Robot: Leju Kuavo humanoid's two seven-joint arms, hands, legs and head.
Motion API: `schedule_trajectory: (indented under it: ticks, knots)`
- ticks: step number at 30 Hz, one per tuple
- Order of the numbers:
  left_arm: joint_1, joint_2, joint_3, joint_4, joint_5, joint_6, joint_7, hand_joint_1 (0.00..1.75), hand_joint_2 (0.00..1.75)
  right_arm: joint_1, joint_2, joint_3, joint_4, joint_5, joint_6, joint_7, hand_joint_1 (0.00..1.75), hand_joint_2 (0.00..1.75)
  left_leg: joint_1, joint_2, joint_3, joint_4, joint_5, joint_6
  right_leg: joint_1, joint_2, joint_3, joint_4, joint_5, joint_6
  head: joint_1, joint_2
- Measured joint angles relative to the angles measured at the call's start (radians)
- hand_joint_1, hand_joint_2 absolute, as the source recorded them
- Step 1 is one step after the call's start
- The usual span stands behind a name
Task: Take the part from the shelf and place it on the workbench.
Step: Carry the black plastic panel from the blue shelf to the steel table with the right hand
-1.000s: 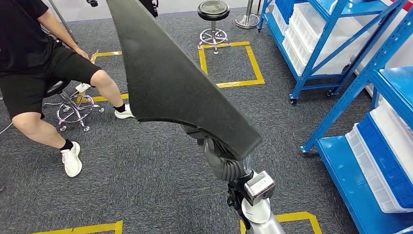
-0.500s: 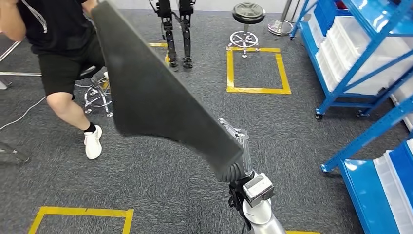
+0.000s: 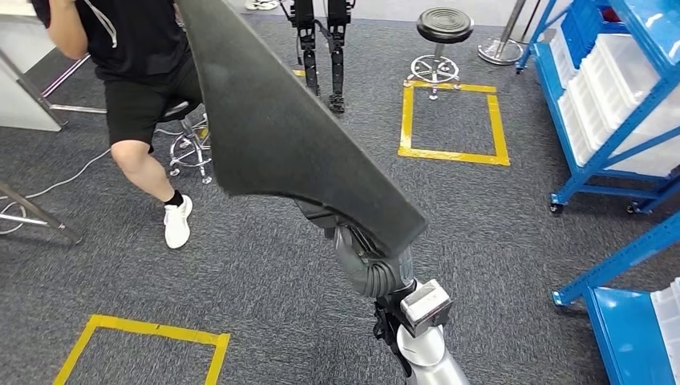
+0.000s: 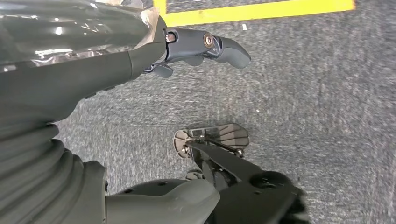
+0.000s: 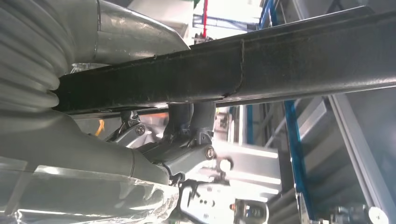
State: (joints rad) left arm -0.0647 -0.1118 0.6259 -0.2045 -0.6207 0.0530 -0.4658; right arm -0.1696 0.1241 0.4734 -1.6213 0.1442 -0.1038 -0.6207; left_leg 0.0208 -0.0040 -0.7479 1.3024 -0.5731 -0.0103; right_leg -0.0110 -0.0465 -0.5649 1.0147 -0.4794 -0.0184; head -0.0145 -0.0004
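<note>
View: camera has turned; person [image 3: 136, 72] and stool [image 3: 443, 28] sit further right than before
Right hand [image 5: 187, 135]: still grips part [image 3: 281, 128]
Left hand [image 4: 196, 46]: fingers apart, holding nothing

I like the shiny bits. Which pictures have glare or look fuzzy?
Right wrist view: the bright opening behind the dark part is washed out white, and the shelf frame looks soft. Left wrist view: shiny glints on the plastic wrap over the left hand; the carpet looks streaky. Head view: even light, fairly sharp.
</note>
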Motion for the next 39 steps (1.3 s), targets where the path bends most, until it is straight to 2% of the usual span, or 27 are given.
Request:
schedule_trajectory:
  ticks: [1,3,4,5,6,8,10,12,14,15,16,18,19,20,21,23,25,27,29,30,31,32,34,35,36,38,39]
  knots:
    - [0.001,0.0,0.0,0.0,0.0,0.0,0.0,0.0,1.75,0.0,0.0,0.0,0.0,0.0,0.0,0.0,1.71,1.75,0.0,0.004,0.019,-0.038,0.025,0.002,0.001,-0.009,0.001,0.0,-0.001,0.0,0.0,0.0]
    - [-0.001,0.0,0.001,0.0,0.0,0.0,0.0,0.0,1.75,-0.001,0.0,0.0,0.0,0.0,0.0,0.0,1.71,1.75,-0.004,0.033,0.097,-0.18,0.086,0.01,0.005,-0.026,0.004,0.0,-0.003,0.001,0.0,0.0]
    - [-0.002,0.0,0.001,0.0,0.0,0.0,0.0,0.0,1.75,-0.002,0.0,0.0,0.0,0.0,0.001,0.0,1.71,1.75,-0.008,0.046,0.128,-0.238,0.105,0.015,0.009,-0.033,0.005,0.0,-0.005,0.003,0.001,0.0]
    - [-0.004,0.0,0.002,0.0,0.0,0.0,0.001,0.0,1.75,-0.002,0.0,0.0,0.0,-0.001,0.001,0.0,1.71,1.75,-0.012,0.055,0.145,-0.271,0.113,0.02,0.012,-0.04,0.006,0.0,-0.007,0.007,0.001,0.0]
    - [-0.005,0.0,0.003,0.0,0.0,0.001,0.001,0.0,1.75,-0.002,0.0,0.0,0.0,-0.001,0.002,0.0,1.71,1.75,-0.016,0.053,0.147,-0.28,0.111,0.024,0.013,-0.046,0.007,0.0,-0.008,0.011,0.002,0.0]
    - [-0.003,0.0,0.005,0.0,0.0,0.003,0.002,0.0,1.75,-0.004,0.001,0.0,0.0,-0.002,0.004,-0.001,1.71,1.75,-0.017,0.033,0.149,-0.289,0.118,0.035,0.012,-0.055,0.008,0.001,-0.012,0.021,0.002,0.0]
    - [-0.002,0.001,0.006,0.0,0.0,0.004,0.002,0.0,1.75,-0.005,0.0,0.001,0.0,-0.004,0.005,-0.002,1.71,1.75,-0.013,0.014,0.158,-0.303,0.128,0.048,0.011,-0.025,-0.006,0.041,-0.035,0.026,0.003,0.0]
    - [-0.004,0.001,0.006,0.0,0.0,0.006,0.002,0.0,1.75,-0.004,-0.003,0.001,0.003,-0.006,0.007,-0.003,1.71,1.75,-0.01,-0.005,0.162,-0.309,0.133,0.055,0.007,0.021,-0.058,0.154,-0.087,0.019,0.007,0.0]
    - [-0.005,0.001,0.007,0.0,0.0,0.007,0.002,0.0,1.75,0.0,-0.008,0.001,0.007,-0.008,0.01,-0.003,1.71,1.75,-0.011,-0.029,0.162,-0.308,0.133,0.056,0.004,0.038,-0.118,0.268,-0.124,0.02,0.01,0.0]
    - [-0.004,0.001,0.007,0.0,0.0,0.008,0.002,0.0,1.75,0.001,-0.01,0.001,0.009,-0.01,0.011,-0.003,1.71,1.75,-0.011,-0.043,0.162,-0.308,0.132,0.056,0.003,0.04,-0.128,0.28,-0.122,0.027,0.01,0.0]
    - [-0.003,0.001,0.007,0.0,0.0,0.008,0.002,0.0,1.75,0.003,-0.011,0.001,0.01,-0.011,0.012,-0.003,1.71,1.75,-0.011,-0.056,0.162,-0.307,0.132,0.055,0.0,0.043,-0.117,0.251,-0.102,0.036,0.01,0.0]
    - [-0.002,0.0,0.008,0.0,0.0,0.008,0.002,0.0,1.75,0.003,-0.011,0.001,0.01,-0.011,0.012,-0.004,1.71,1.75,-0.01,-0.081,0.163,-0.302,0.129,0.05,-0.008,0.06,-0.059,0.116,-0.042,0.055,0.011,0.0]
    - [-0.002,0.0,0.009,0.0,0.0,0.009,0.002,0.0,1.75,0.003,-0.011,0.002,0.011,-0.011,0.013,-0.004,1.71,1.75,-0.011,-0.092,0.161,-0.297,0.126,0.045,-0.011,0.069,-0.032,0.058,-0.019,0.057,0.011,0.0]
    - [-0.002,0.0,0.01,0.0,0.0,0.009,0.002,0.0,1.75,0.003,-0.011,0.002,0.011,-0.011,0.013,-0.004,1.71,1.75,-0.012,-0.1,0.158,-0.294,0.123,0.039,-0.012,0.077,-0.015,0.022,-0.006,0.054,0.011,0.0]
    - [0.0,0.0,0.012,0.0,0.0,0.009,0.002,0.0,1.75,0.003,-0.01,0.003,0.012,-0.011,0.013,-0.004,1.71,1.75,-0.012,-0.105,0.155,-0.292,0.122,0.033,-0.011,0.08,-0.009,0.01,-0.001,0.048,0.01,0.0]
    - [0.004,0.0,0.014,0.0,0.0,0.01,0.002,0.0,1.75,0.002,-0.009,0.005,0.012,-0.012,0.013,-0.004,1.71,1.75,-0.009,-0.109,0.151,-0.292,0.122,0.023,-0.009,0.069,-0.007,0.008,0.004,0.034,0.009,0.0]
    - [0.007,0.0,0.014,0.0,-0.002,0.01,0.002,0.0,1.75,0.001,-0.006,0.007,0.011,-0.012,0.013,-0.004,1.71,1.75,-0.008,-0.074,0.137,-0.26,0.101,0.015,-0.012,0.056,-0.005,0.004,0.006,0.02,0.005,0.0]
    - [0.004,-0.001,0.014,0.0,-0.004,0.011,0.003,0.0,1.75,0.001,-0.003,0.007,0.011,-0.012,0.013,-0.005,1.71,1.75,-0.008,-0.022,0.084,-0.152,0.043,0.008,-0.01,0.038,-0.003,0.003,0.004,0.008,-0.001,0.0]
    - [0.003,-0.001,0.014,0.0,-0.005,0.011,0.003,0.0,1.75,0.004,-0.003,0.007,0.01,-0.012,0.013,-0.005,1.71,1.75,-0.007,-0.003,0.018,-0.025,-0.006,0.004,-0.004,0.017,-0.003,0.003,0.001,0.002,-0.003,0.0]
    - [0.004,-0.001,0.014,0.0,-0.005,0.011,0.003,0.0,1.75,0.005,-0.003,0.007,0.01,-0.012,0.013,-0.005,1.71,1.75,-0.007,0.0,0.002,0.0,-0.006,0.004,-0.002,0.006,-0.002,0.003,0.0,0.0,-0.003,0.0]
    - [0.005,-0.001,0.014,0.0,-0.005,0.011,0.004,0.0,1.75,0.005,-0.003,0.007,0.01,-0.012,0.013,-0.005,1.71,1.75,-0.007,0.002,0.008,-0.016,0.012,0.005,0.0,-0.003,-0.001,0.003,-0.001,-0.001,-0.003,0.0]
    - [0.005,-0.001,0.014,0.0,-0.005,0.011,0.004,0.0,1.75,0.005,-0.003,0.007,0.01,-0.012,0.013,-0.005,1.71,1.75,-0.007,0.008,0.034,-0.07,0.045,0.008,0.001,-0.012,0.0,0.003,-0.003,-0.001,-0.003,0.0]
    - [0.004,-0.001,0.014,0.0,-0.006,0.011,0.004,0.0,1.75,0.005,-0.002,0.007,0.01,-0.012,0.013,-0.005,1.71,1.75,-0.013,0.043,0.108,-0.211,0.102,0.017,0.006,-0.028,0.005,0.003,-0.007,0.003,-0.002,0.0]
    - [0.002,-0.001,0.014,0.0,-0.007,0.011,0.003,0.0,1.75,0.004,-0.003,0.007,0.01,-0.012,0.013,-0.005,1.71,1.75,-0.017,0.056,0.132,-0.257,0.115,0.022,0.009,-0.035,0.007,0.003,-0.01,0.006,-0.002,0.0]
    - [0.0,-0.001,0.014,0.0,-0.008,0.011,0.0,0.0,1.75,0.004,-0.003,0.007,0.01,-0.012,0.013,-0.005,1.71,1.75,-0.021,0.062,0.142,-0.278,0.117,0.026,0.012,-0.042,0.008,0.003,-0.012,0.01,-0.001,0.0]
    - [0.0,0.0,0.015,0.0,-0.01,0.011,-0.01,0.0,1.75,0.003,-0.003,0.007,0.01,-0.013,0.012,-0.006,1.71,1.75,-0.026,0.043,0.143,-0.284,0.119,0.036,0.014,-0.057,0.012,0.0,-0.015,0.019,-0.001,0.0]
    - [0.001,0.0,0.015,0.0,-0.01,0.011,-0.017,0.0,1.75,0.004,-0.003,0.008,0.01,-0.013,0.01,-0.006,1.71,1.75,-0.025,0.034,0.147,-0.291,0.123,0.041,0.013,-0.053,0.011,0.005,-0.02,0.024,0.0,0.0]
